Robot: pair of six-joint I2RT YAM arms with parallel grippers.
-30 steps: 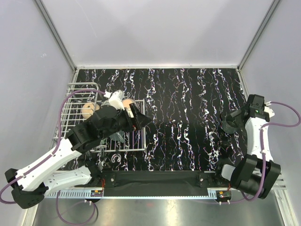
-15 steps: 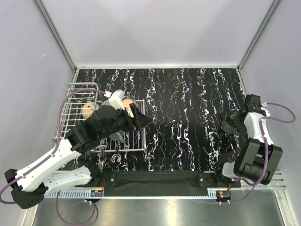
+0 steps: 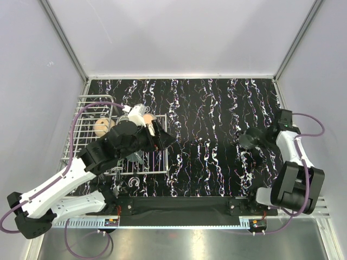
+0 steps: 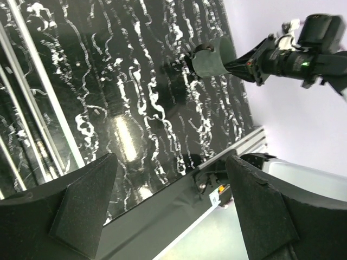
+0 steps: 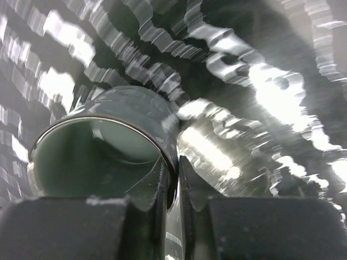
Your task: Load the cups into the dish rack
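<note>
A dark grey-teal cup (image 3: 249, 140) with a pale inside hangs at the right of the table, my right gripper (image 3: 264, 137) shut on its rim. In the right wrist view one finger is inside the cup (image 5: 103, 146) and one outside, and the gripper (image 5: 174, 162) pinches the wall. The left wrist view shows the same cup (image 4: 209, 57) tilted on its side above the mat. My left gripper (image 3: 161, 140) stands open and empty over the right edge of the white wire dish rack (image 3: 81, 124). A peach-tan cup (image 3: 101, 128) sits in the rack; the left arm partly hides another peach thing (image 3: 146, 117).
The black marbled mat (image 3: 211, 119) covers the table between the rack and the right arm. Grey walls close in the back and both sides. A black rail (image 3: 179, 205) runs along the near edge between the arm bases. Rack wires (image 4: 32, 97) show at the left of the left wrist view.
The right gripper has moved leftward and down and just shut on the grey-teal cup's rim. The left arm has barely shifted.
</note>
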